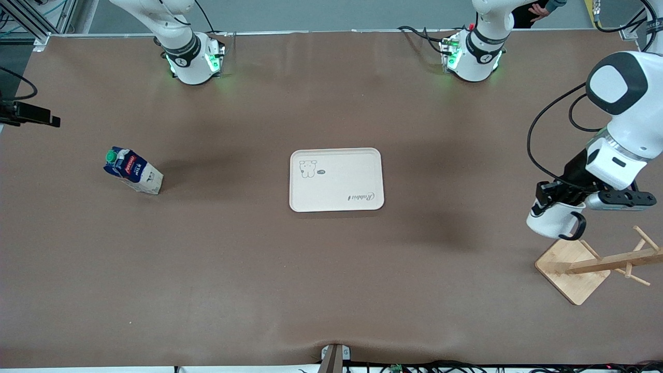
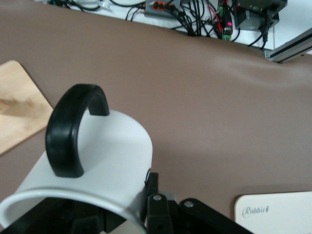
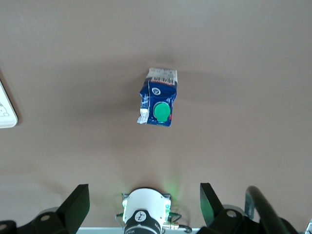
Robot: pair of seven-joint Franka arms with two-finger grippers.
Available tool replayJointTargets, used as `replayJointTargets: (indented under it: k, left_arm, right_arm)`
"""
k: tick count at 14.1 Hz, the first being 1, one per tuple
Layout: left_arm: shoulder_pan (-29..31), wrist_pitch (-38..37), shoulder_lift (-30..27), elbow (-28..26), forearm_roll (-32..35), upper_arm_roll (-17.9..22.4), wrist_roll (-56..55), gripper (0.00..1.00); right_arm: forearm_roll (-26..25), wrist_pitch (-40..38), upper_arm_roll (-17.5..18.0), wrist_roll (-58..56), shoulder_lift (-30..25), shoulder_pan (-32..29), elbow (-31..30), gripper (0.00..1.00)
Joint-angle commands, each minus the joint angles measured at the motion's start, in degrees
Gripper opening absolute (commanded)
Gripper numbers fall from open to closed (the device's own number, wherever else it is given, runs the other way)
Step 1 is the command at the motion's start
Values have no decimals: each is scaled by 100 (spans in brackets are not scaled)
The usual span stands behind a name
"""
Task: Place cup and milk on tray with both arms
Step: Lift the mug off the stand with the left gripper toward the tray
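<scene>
The cup (image 1: 550, 221), white with a black loop handle (image 1: 575, 228), is held in the air by my left gripper (image 1: 548, 199), beside the wooden rack at the left arm's end of the table. In the left wrist view the cup (image 2: 109, 156) fills the jaws of my left gripper (image 2: 97, 214), which is shut on its rim. The milk (image 1: 133, 170) stands on the table toward the right arm's end. My right gripper (image 3: 141, 207) is open and empty high over the table, with the milk (image 3: 158, 97) below it. The cream tray (image 1: 342, 176) lies mid-table with nothing on it.
A wooden rack with a square base (image 1: 572, 269) and pegged post (image 1: 616, 260) stands just nearer the front camera than the held cup; its base shows in the left wrist view (image 2: 19, 107). Tray corners show in both wrist views (image 2: 278, 212) (image 3: 6, 109).
</scene>
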Motion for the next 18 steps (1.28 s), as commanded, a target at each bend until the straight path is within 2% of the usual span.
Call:
replayJointTargets:
  k: [1, 4, 7, 14, 18]
  left_arm:
    - [-26, -211, -33, 25, 479, -79, -521, 0]
    - [-166, -395, 55, 121, 964, -263, -1251, 0]
    - [-386, -756, 169, 315, 1061, -325, -1744, 0]
    - [-948, -1090, 424, 429, 1211, -325, -2474, 0]
    - [-1422, -1467, 810, 753, 1211, -325, -2896, 0]
  right_arm:
    - [2, -124, 56, -84, 162, -134, 60, 100]
    - [-112, -133, 65, -216, 373, -204, 121, 100]
    - [-86, -124, 65, -190, 382, -389, 112, 100]
    - [-104, 8, 65, -172, 505, -741, -55, 100]
    - [246, 51, 65, -189, 619, -1179, -108, 100]
